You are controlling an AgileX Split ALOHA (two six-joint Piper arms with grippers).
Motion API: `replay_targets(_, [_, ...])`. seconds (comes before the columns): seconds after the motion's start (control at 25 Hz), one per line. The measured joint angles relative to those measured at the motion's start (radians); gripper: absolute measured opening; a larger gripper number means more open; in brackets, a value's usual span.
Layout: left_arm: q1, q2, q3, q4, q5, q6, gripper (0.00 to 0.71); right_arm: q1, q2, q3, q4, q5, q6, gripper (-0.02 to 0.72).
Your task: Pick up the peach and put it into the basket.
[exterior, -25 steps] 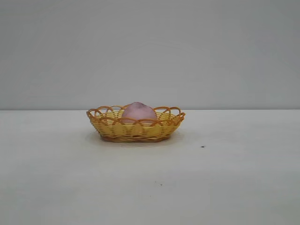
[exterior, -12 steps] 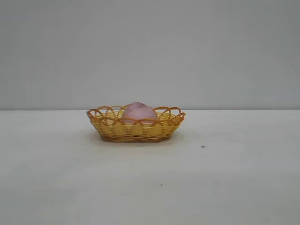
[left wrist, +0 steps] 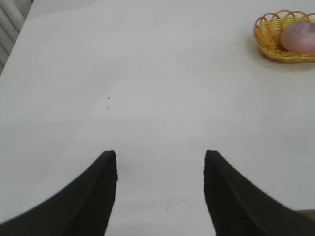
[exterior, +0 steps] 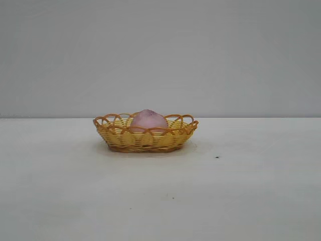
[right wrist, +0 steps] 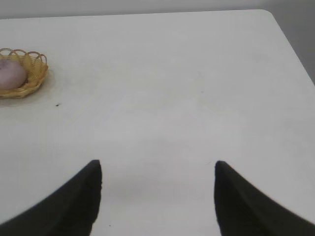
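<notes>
The pink peach (exterior: 148,121) lies inside the yellow-orange wicker basket (exterior: 145,139) at the middle of the white table. Both also show in the left wrist view, peach (left wrist: 298,37) in basket (left wrist: 268,43), and in the right wrist view, peach (right wrist: 11,74) in basket (right wrist: 37,73). My left gripper (left wrist: 160,158) is open and empty over bare table, far from the basket. My right gripper (right wrist: 157,167) is open and empty over bare table, also far from the basket. Neither arm shows in the exterior view.
A small dark speck (exterior: 216,157) lies on the white table (exterior: 241,201) to the right of the basket. The table's far corner and edge (right wrist: 269,14) show in the right wrist view.
</notes>
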Motion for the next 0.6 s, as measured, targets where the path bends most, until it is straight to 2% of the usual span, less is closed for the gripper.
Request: replay_targets(0.6, [0.000, 0.000, 0.000, 0.000, 0.000, 0.000, 0.348, 0.009, 0.000, 0.000, 0.000, 0.000, 0.000, 0.424])
